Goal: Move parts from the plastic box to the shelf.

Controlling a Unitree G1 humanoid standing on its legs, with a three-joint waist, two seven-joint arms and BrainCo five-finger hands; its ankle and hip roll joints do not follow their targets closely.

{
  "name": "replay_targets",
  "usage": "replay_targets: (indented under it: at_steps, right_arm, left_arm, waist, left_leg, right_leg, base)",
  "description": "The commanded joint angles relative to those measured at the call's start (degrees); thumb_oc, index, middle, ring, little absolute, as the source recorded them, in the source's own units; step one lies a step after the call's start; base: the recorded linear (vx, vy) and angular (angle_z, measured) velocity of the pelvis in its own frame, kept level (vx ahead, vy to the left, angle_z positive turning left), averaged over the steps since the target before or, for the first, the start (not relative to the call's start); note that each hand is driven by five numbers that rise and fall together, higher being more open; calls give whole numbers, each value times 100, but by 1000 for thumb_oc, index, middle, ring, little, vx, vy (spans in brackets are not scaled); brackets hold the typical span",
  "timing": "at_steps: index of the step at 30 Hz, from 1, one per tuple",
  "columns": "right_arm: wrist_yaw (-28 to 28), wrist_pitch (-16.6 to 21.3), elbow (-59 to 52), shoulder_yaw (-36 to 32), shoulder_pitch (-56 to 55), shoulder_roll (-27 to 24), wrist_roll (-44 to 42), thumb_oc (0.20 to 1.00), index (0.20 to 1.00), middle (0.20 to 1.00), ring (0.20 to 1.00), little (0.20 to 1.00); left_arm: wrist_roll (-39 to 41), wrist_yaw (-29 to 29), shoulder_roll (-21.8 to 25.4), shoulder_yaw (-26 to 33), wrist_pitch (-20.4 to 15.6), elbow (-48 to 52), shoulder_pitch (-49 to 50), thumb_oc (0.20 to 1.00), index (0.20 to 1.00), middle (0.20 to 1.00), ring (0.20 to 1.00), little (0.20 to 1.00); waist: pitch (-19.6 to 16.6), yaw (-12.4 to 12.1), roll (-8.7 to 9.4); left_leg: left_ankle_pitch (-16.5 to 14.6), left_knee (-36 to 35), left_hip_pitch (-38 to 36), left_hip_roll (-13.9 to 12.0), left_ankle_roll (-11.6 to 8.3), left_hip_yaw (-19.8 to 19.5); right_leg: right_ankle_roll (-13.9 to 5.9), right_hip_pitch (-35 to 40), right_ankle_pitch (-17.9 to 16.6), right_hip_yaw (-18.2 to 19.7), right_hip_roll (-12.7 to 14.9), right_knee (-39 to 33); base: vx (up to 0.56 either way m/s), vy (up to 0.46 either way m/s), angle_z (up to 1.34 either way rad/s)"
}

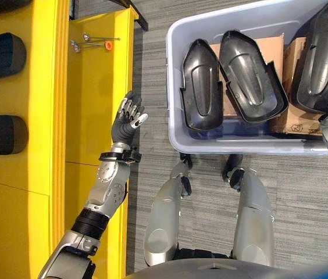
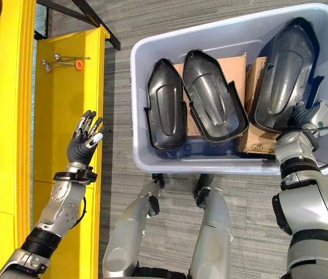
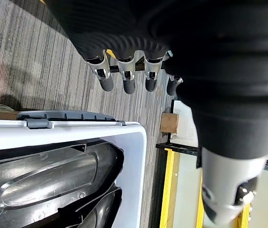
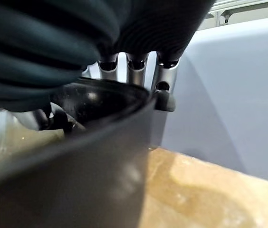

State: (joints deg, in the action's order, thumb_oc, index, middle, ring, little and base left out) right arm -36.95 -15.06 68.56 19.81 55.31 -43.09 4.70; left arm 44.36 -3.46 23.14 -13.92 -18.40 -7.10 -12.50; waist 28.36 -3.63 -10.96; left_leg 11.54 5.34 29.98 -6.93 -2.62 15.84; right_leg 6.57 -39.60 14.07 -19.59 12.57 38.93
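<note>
A pale grey plastic box (image 2: 138, 116) stands on the floor ahead and holds three black moulded shell parts over cardboard. Two parts (image 2: 165, 110) (image 2: 213, 96) lie side by side in its middle. A third, larger part (image 2: 286, 64) leans at the box's right end. My right hand (image 2: 303, 115) is inside the box at that part's lower end, its fingers (image 4: 134, 66) hooked over the rim and the thumb on the other side. My left hand (image 1: 128, 119) is raised beside the yellow shelf (image 1: 94, 104), open and holding nothing.
Three black parts (image 1: 1, 55) (image 1: 1, 133) sit on the yellow shelf's left tier. Small metal pins with an orange piece (image 1: 94, 42) lie at the shelf's far end. A strip of grey carpet (image 1: 149, 87) separates shelf and box. A black bar (image 1: 138, 17) crosses the floor beyond.
</note>
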Motion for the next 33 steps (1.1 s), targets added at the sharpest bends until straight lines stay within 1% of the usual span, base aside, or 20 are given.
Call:
replay_targets:
  at_steps: [1, 2, 4, 5, 7, 8, 9, 12, 13, 15, 20, 21, 23, 24, 25, 26, 27, 28, 33]
  right_arm:
    - [-44, -264, 505, 88, -437, 502, -346, 200, 200, 200, 200, 200]
    - [-146, -221, 533, 61, -461, 527, -426, 200, 200, 200, 200, 200]
    - [-532, -8, 530, -23, -530, 575, -613, 200, 200, 200, 200, 200]
    - [-581, 27, 523, -37, -541, 580, -628, 200, 200, 200, 200, 200]
    - [-1046, 326, 369, -173, -617, 644, -352, 200, 200, 200, 200, 200]
    - [-1055, 331, 363, -176, -623, 646, -347, 200, 200, 200, 200, 200]
    - [-1481, 523, 81, -151, -630, 647, 1, 200, 200, 200, 200, 200]
    - [-1722, 566, -253, -125, -624, 592, 406, 200, 200, 200, 200, 200]
    - [-1821, 643, -315, -119, -635, 570, 528, 200, 200, 200, 200, 200]
    - [-1996, 555, -721, -64, -629, 453, 771, 200, 200, 200, 200, 200]
    - [-2170, 474, -1362, -261, -824, 230, 1206, 200, 200, 200, 200, 200]
    - [-2164, 425, -1528, -340, -931, 179, 1293, 200, 200, 200, 200, 200]
    - [-2176, 430, -1562, -361, -960, 169, 1317, 200, 200, 200, 200, 200]
    - [-2139, 408, -1746, -467, -1115, 115, 1421, 200, 200, 200, 200, 200]
    - [-2100, 404, -1796, -491, -1133, 101, 1432, 200, 200, 200, 200, 200]
    - [-2095, 404, -1801, -492, -1144, 100, 1435, 200, 200, 200, 200, 200]
    - [-2046, 417, -1862, -519, -1171, 84, 1438, 200, 200, 200, 200, 200]
    - [-1885, 456, -2007, -575, -1247, 31, 1562, 200, 200, 200, 200, 200]
    - [-1567, 576, -2344, -658, -1483, 2, 1588, 200, 200, 200, 200, 200]
  left_arm:
    - [7, 122, 193, -76, -444, -63, -153, 1000, 1000, 1000, 1000, 1000]
    - [-1, 129, 185, -87, -465, -78, -153, 1000, 1000, 1000, 1000, 1000]
    - [38, 126, 196, -121, -494, -72, -141, 1000, 1000, 1000, 1000, 1000]
    - [39, 123, 197, -124, -495, -69, -135, 1000, 1000, 1000, 1000, 1000]
    - [65, 124, 187, -129, -506, -52, -105, 1000, 1000, 1000, 1000, 1000]
    - [62, 124, 188, -130, -506, -49, -101, 1000, 1000, 1000, 1000, 1000]
    - [86, 142, 196, -115, -506, -9, -49, 1000, 1000, 1000, 1000, 1000]
    - [91, 145, 206, -57, -489, 47, 7, 1000, 1000, 1000, 1000, 1000]
    - [90, 172, 200, -31, -497, 51, 23, 1000, 1000, 1000, 1000, 1000]
    - [59, 206, 185, 67, -473, 110, 116, 1000, 1000, 1000, 1000, 1000]
    - [94, 352, 212, 325, -346, 282, 389, 1000, 1000, 1000, 1000, 1000]
    - [88, 382, 207, 384, -293, 313, 477, 1000, 1000, 1000, 1000, 1000]
    - [84, 389, 201, 401, -277, 323, 498, 1000, 1000, 1000, 1000, 1000]
    - [91, 437, 190, 466, -195, 365, 620, 1000, 1000, 1000, 1000, 1000]
    - [82, 439, 186, 483, -164, 381, 637, 1000, 1000, 1000, 1000, 1000]
    - [79, 438, 182, 477, -157, 380, 645, 1000, 1000, 1000, 1000, 1000]
    - [73, 456, 169, 494, -129, 385, 670, 1000, 1000, 1000, 1000, 1000]
    - [30, 492, 154, 516, -69, 426, 756, 1000, 1000, 1000, 1000, 1000]
    - [-18, 452, 116, 579, 17, 522, 876, 1000, 1000, 1000, 1000, 1000]
  waist:
    - [143, -48, 81]
    - [143, -46, 76]
    - [143, -33, 75]
    - [143, -32, 75]
    - [143, -5, 96]
    - [143, -5, 97]
    - [143, 20, 128]
    - [143, 48, 179]
    - [143, 54, 192]
    - [143, 72, 256]
    - [136, 82, 375]
    - [59, 79, 404]
    - [41, 78, 409]
    - [-86, 70, 466]
    - [-111, 57, 458]
    - [-130, 63, 475]
    - [-160, 53, 468]
    - [-248, 52, 498]
    - [-404, 69, 567]
  left_leg:
    - [-653, 747, 67, -228, -279, -300]
    - [-649, 747, 71, -229, -277, -302]
    - [-649, 728, 15, -231, -270, -307]
    - [-649, 724, 5, -232, -270, -307]
    - [-651, 685, -113, -228, -268, -315]
    - [-650, 682, -119, -229, -269, -316]
    - [-656, 663, -248, -239, -271, -321]
    - [-650, 588, -445, -256, -278, -310]
    - [-649, 572, -489, -260, -280, -305]
    - [-642, 517, -723, -291, -302, -302]
    - [-604, 364, -1280, -341, -339, -284]
    - [-585, 314, -1410, -342, -347, -285]
    - [-581, 305, -1434, -343, -350, -284]
    - [-569, 230, -1621, -348, -361, -277]
    - [-454, 185, -1615, -385, -309, -219]
    - [-554, 184, -1683, -354, -370, -277]
    - [-436, 130, -1702, -389, -320, -213]
    - [-424, 52, -1866, -379, -331, -200]
    - [-439, -91, -2124, -342, -331, -172]
  right_leg:
    - [-652, 129, -565, 252, -152, -526]
    - [-652, 130, -573, 259, -160, -535]
    - [-653, 188, -583, 282, -183, -579]
    - [-654, 200, -584, 284, -187, -587]
    - [-670, 322, -607, 319, -224, -675]
    - [-671, 329, -608, 319, -226, -680]
    - [-691, 478, -624, 354, -256, -768]
    - [-710, 674, -647, 366, -288, -889]
    - [-715, 721, -654, 365, -296, -922]
    - [-724, 980, -673, 357, -335, -1064]
    - [-733, 1572, -676, 342, -419, -1342]
    - [-725, 1727, -664, 331, -440, -1424]
    - [-723, 1757, -663, 329, -443, -1442]
    - [-713, 1985, -678, 306, -455, -1586]
    - [-645, 2006, -820, 238, -482, -1680]
    - [-709, 2068, -700, 296, -471, -1661]
    - [-639, 2115, -839, 228, -498, -1764]
    - [-634, 2320, -857, 217, -507, -1895]
    - [-656, 2634, -910, 198, -506, -2127]
  base:
    - [-10, 3, 7]
    - [-12, 11, 4]
    - [0, 0, 0]
    - [-9, 33, 4]
    - [-10, 43, 3]
    - [-15, 58, -1]
    - [-15, 51, -1]
    - [-9, 48, -1]
    - [-4, 41, 0]
    - [7, 46, 1]
    - [35, 51, -7]
    - [74, 50, -6]
    - [73, 40, -1]
    - [34, 44, 3]
    - [111, 47, 3]
    - [-11, 31, 2]
    - [110, 72, -3]
    - [48, 80, -2]
    - [81, 59, -3]
